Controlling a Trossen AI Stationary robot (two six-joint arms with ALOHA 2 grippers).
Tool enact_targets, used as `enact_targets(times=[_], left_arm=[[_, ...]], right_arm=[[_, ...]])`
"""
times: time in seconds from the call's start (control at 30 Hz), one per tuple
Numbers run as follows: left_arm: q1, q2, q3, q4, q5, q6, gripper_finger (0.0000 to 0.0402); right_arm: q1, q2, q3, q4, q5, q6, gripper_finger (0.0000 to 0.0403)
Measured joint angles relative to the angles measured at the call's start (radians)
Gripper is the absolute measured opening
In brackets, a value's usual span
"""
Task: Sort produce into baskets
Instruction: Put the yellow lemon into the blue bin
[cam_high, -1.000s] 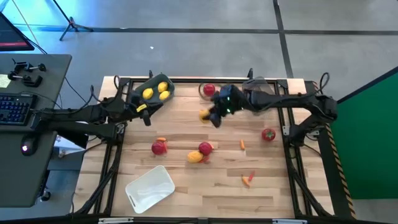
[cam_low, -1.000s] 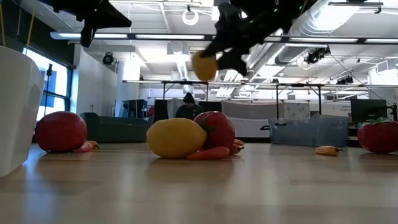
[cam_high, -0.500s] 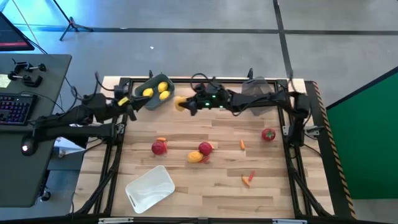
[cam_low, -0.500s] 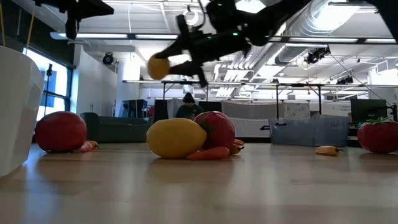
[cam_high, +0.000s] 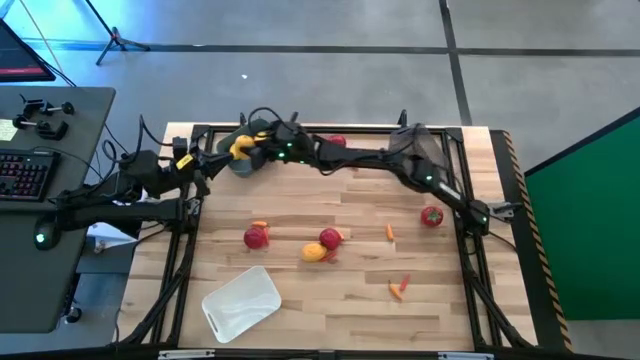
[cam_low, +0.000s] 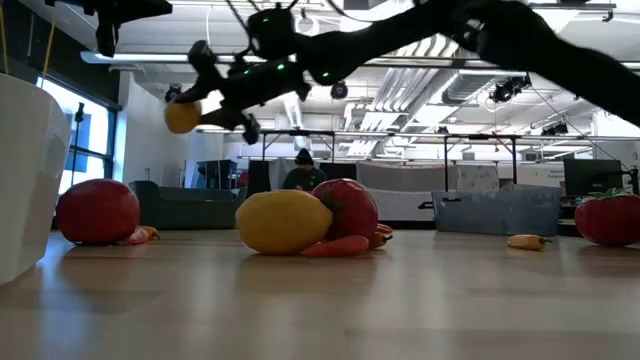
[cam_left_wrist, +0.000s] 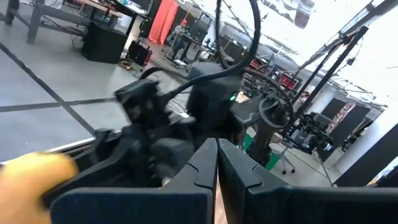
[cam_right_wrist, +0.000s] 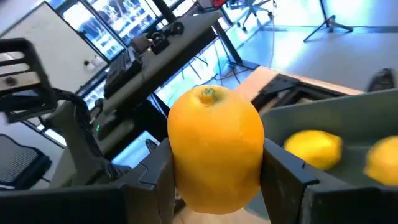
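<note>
**Orange held over the far-left bin**

At the left edge of the table we see the left gripper (cam_high: 183, 160) waiting beside the frame, its fingers (cam_left_wrist: 214, 165) pressed together with nothing between them; just right of it, at the far-left corner, stands the dark grey bin (cam_high: 236, 163), and in the right wrist view two yellow lemons (cam_right_wrist: 313, 149) lie inside it; over that bin hangs the right gripper (cam_high: 243, 146), its arm stretched across the far side of the table, and its fingers (cam_right_wrist: 288, 171) are clamped on either side of an orange, a smooth round fruit with a small greenish nub on top; in the low view we see the same orange (cam_low: 182, 116) carried well above the tabletop.

Nearer to us, the white bin (cam_high: 242, 300) sits tilted at the near-left of the table; right of it, mid-table, a round red fruit (cam_high: 256, 237) lies with a small orange pepper (cam_high: 260, 224) just beside it on the far side; further right another yellow lemon (cam_high: 314, 252) touches a second red fruit (cam_high: 330, 238), a glossy ball with a green cap; a third red fruit (cam_high: 337, 143) shows at the far edge, partly behind the right arm; then come a thin orange pepper (cam_high: 390, 232) alone, another pepper piece (cam_high: 398, 290) nearer the front, and at the right side a fourth red fruit (cam_high: 431, 216) close to the frame.
</note>
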Motion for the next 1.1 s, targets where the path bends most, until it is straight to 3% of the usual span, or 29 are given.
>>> enact_targets(times=[0.1, 0.17, 0.33, 0.93, 1.1], left_arm=[[0.000, 0.000, 0.000, 0.000, 0.002, 0.000, 0.0000], [0.000, 0.000, 0.000, 0.000, 0.004, 0.000, 0.0000], [0.000, 0.000, 0.000, 0.000, 0.005, 0.000, 0.0000], [0.000, 0.000, 0.000, -0.036, 0.006, -0.003, 0.0000], [0.000, 0.000, 0.000, -0.036, 0.006, -0.002, 0.0000]], right_arm=[[0.001, 0.094, 0.137, -0.042, 0.000, 0.009, 0.0159], [0.000, 0.097, 0.086, 0.063, 0.011, 0.046, 0.0159], [-0.007, 0.098, 0.000, 0.065, 0.050, 0.160, 0.0159], [-0.004, 0.125, -0.008, 0.079, 0.162, 0.165, 0.0159], [-0.005, 0.148, -0.008, 0.082, 0.172, 0.214, 0.0175]])
